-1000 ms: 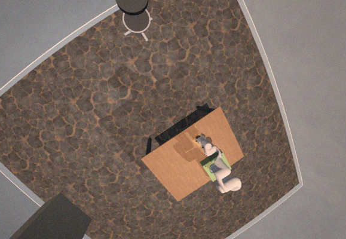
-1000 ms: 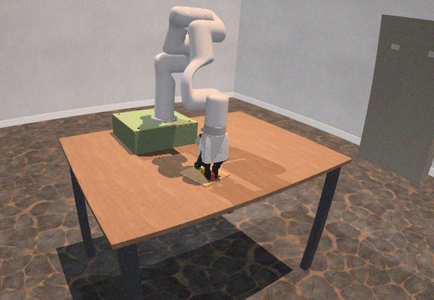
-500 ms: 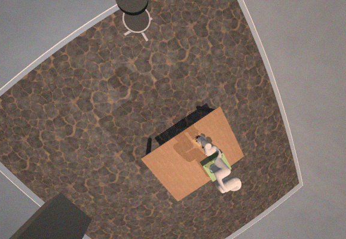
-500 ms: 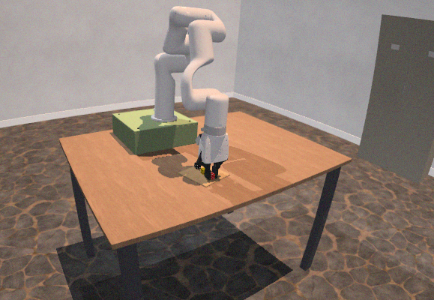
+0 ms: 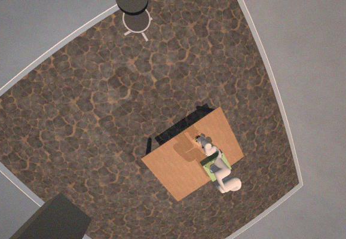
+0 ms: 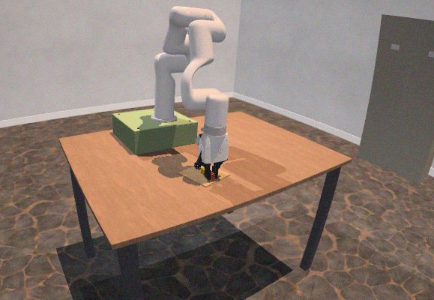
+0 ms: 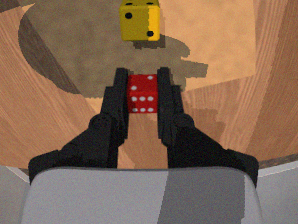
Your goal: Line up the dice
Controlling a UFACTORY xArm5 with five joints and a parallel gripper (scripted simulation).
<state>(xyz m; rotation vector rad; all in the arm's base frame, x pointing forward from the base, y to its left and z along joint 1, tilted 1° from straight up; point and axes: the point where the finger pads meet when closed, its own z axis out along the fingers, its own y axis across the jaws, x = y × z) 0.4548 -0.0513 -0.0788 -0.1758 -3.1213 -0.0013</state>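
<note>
My gripper (image 7: 142,83) (image 6: 208,173) (image 5: 198,138) points straight down over the tan mat (image 7: 200,30) (image 6: 190,176) and is shut on a red die (image 7: 143,96) (image 6: 213,175) with white pips. It holds the die low at the mat's surface; I cannot tell whether the die touches it. A yellow die (image 7: 140,19) (image 6: 203,170) with black pips lies flat on the mat a short way beyond the red one in the wrist view. The third die, a black one, is visible just behind the yellow one in the exterior view.
The mat lies flat on the wooden table (image 6: 127,195) (image 5: 173,173), in front of the green base box (image 6: 153,131) (image 5: 227,162). The arm's shadow falls over part of the mat. A grey door (image 6: 408,97) stands at the right wall.
</note>
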